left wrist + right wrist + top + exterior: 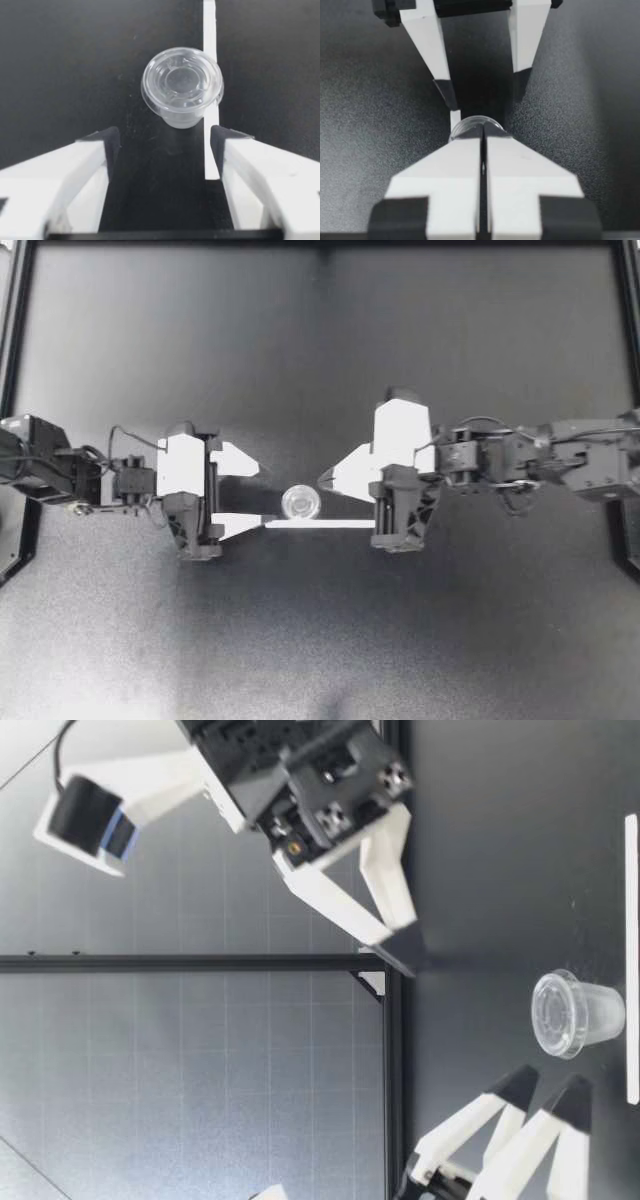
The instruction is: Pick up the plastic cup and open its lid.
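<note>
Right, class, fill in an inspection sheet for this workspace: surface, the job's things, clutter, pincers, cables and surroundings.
Surface: dark table, with one white tape strip near the middle.
Job's things: clear plastic cup upright beside the strip, lid on.
Clutter: nothing seen.
Pincers: left pincer open, cup just ahead of its fingertips, untouched; right pincer shut and empty, hovering above cup height, apart from it.
Cables: black cables loop at both wrists, away from the cup.
Surroundings: black frame around the table; grey gridded wall behind.
</note>
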Available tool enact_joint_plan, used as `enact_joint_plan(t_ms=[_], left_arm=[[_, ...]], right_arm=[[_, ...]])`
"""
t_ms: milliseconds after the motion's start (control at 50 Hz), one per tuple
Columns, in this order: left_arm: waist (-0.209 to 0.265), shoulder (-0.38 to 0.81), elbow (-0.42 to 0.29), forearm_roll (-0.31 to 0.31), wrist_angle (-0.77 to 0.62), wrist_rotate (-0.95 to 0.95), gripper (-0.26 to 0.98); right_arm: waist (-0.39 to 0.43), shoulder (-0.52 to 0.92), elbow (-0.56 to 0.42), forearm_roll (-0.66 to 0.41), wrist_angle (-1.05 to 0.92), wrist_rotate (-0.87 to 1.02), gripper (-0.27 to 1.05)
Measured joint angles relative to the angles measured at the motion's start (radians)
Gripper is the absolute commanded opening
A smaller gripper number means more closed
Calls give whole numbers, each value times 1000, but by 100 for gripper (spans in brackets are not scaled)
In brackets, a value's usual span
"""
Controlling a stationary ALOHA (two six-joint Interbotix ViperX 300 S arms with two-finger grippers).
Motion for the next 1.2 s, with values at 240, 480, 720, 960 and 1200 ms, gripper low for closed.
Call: enact_joint_plan(t_ms=[240,480,720,960,1200], left_arm=[[0,29,-20,29,0,-41,63],[0,64,-51,52,0,-63,63],[5,78,-69,51,-9,-58,63],[5,118,-94,51,-9,-58,62],[6,123,-100,51,-9,-60,62]], right_arm=[[0,31,-21,2,3,0,-18],[0,69,-44,0,6,0,-18],[-2,95,-64,-2,26,0,-18],[0,120,-84,-2,34,0,-18],[0,152,-97,-2,58,0,-18]])
